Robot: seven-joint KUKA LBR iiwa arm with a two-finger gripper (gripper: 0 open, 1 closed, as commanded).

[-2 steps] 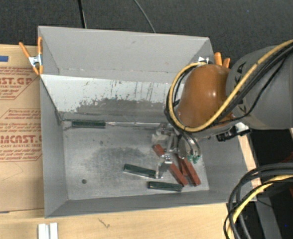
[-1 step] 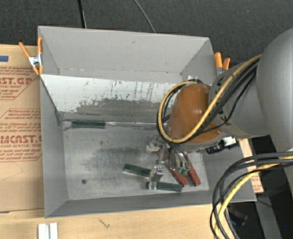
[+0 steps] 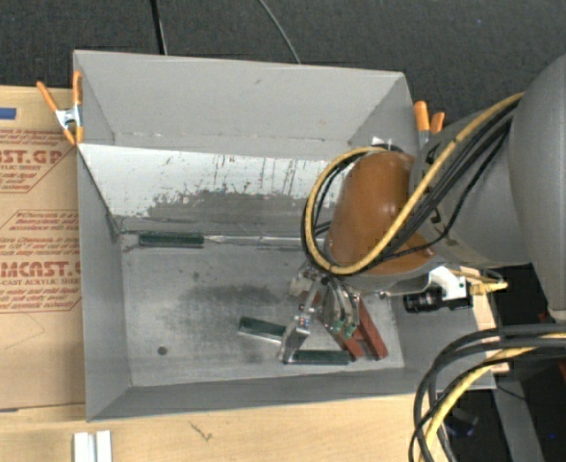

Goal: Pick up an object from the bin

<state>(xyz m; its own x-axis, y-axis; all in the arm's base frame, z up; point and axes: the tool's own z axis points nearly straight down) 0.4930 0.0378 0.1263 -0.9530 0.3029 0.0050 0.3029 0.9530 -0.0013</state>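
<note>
The orange wrist cover point(image 3: 374, 210) hung over the hand point(image 3: 302, 335), low among dark green bars point(image 3: 262, 328) and a reddish strip point(image 3: 368, 339). Whether the hand was spread could not be told.

Beyond the far wall of my grey metal bin point(image 3: 244, 94) lies a dark speckled floor point(image 3: 408, 17), crossed by a black cord point(image 3: 155, 17). Nearside of the bin runs a pale wooden tabletop point(image 3: 264, 431).
</note>
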